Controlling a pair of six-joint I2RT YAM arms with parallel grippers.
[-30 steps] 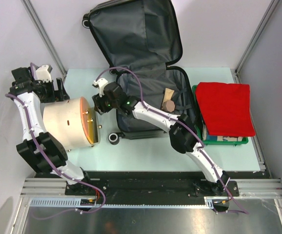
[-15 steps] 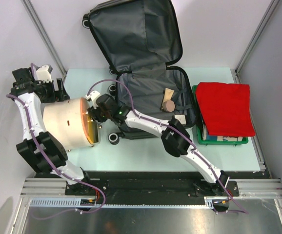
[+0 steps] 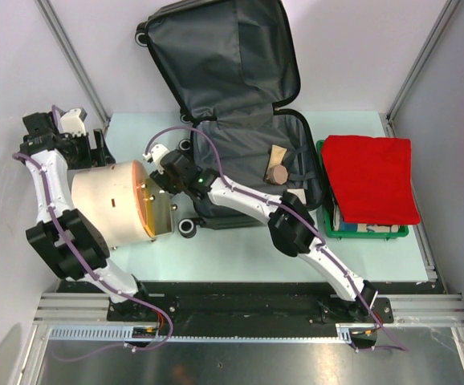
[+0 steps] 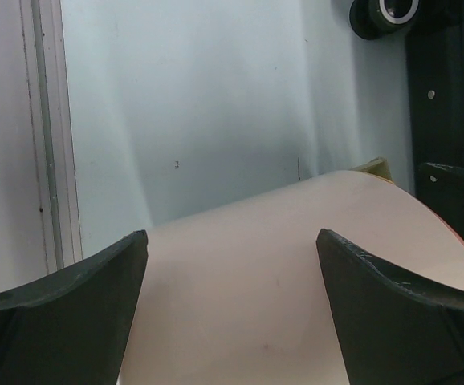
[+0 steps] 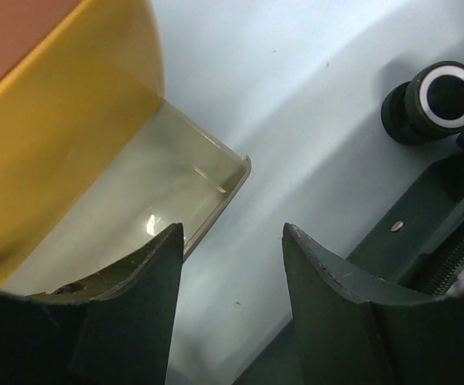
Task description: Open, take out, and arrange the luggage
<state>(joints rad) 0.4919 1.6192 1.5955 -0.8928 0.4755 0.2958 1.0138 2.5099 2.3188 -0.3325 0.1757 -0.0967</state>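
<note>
At far left, steady the cylinder (image 3: 107, 204) with the left gripper (image 4: 232, 241), spread wide over it and gripping nothing. Just right, keep one finger of the half-open, empty right gripper (image 5: 232, 233) at the edge of the clear drawer (image 5: 160, 176) beside the orange face (image 5: 47, 136). Behind, mid-table (image 3: 240, 249): the luggage (image 3: 224, 72), lying open, lid raised, grey-lined, black-wheeled.

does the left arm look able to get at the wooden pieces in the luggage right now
Probably not. The left gripper sits far left by the beige cylinder, and the right arm stretches across the open luggage between it and the wooden pieces.
</note>
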